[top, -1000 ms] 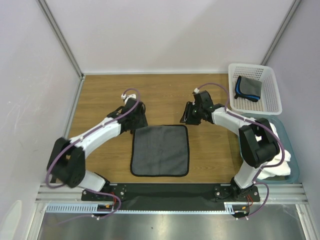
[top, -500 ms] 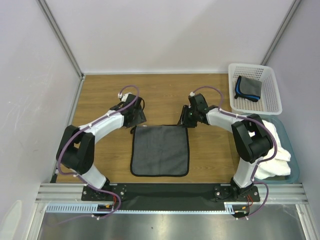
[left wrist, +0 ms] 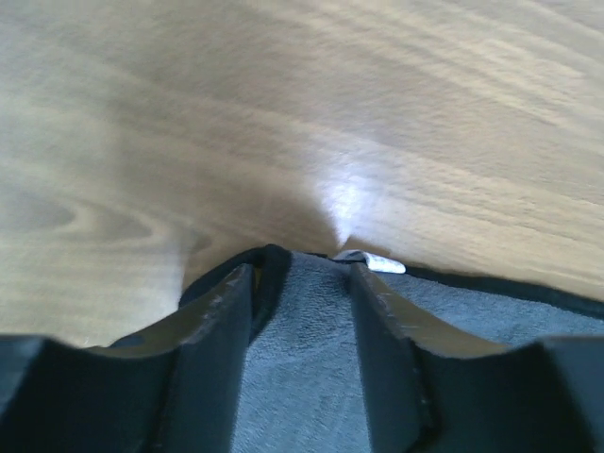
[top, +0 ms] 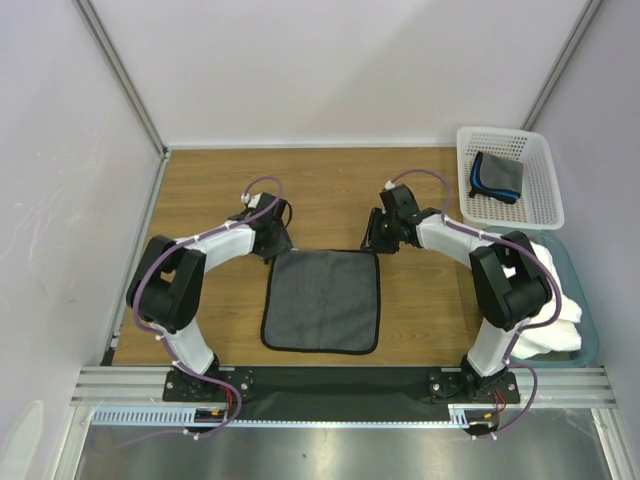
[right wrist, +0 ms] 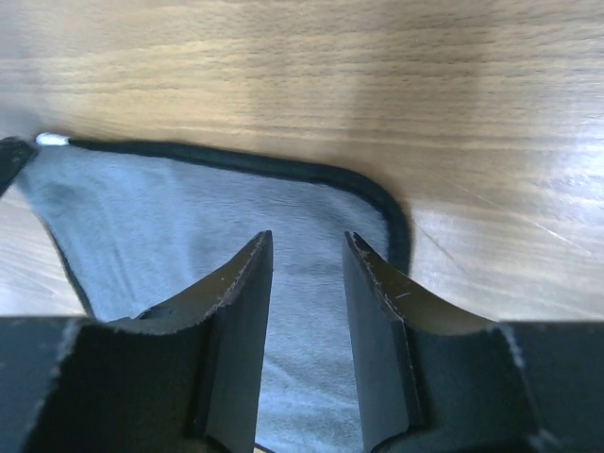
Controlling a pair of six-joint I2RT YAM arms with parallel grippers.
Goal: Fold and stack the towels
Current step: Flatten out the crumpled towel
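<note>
A dark grey towel (top: 320,300) with a dark edge lies flat on the wooden table. My left gripper (top: 277,247) is open at its far left corner. In the left wrist view the gripper (left wrist: 302,268) straddles that corner of the towel (left wrist: 302,377), next to a small white tag (left wrist: 374,261). My right gripper (top: 373,240) is open at the far right corner. In the right wrist view the gripper (right wrist: 307,238) stands just over the towel (right wrist: 170,217). A folded grey towel edged blue (top: 497,175) lies in the basket. A white towel (top: 556,312) lies at the right. The yellow towel is out of view.
The white perforated basket (top: 545,205) stands at the back right corner. A blue bin (top: 590,335) at the right edge holds the white towel. White walls with metal posts close the table at the back and both sides.
Both grippers have come down a little onto the towel's far corners. The left arm's elbow has swung in and dropped low. The towel has stayed flat.
</note>
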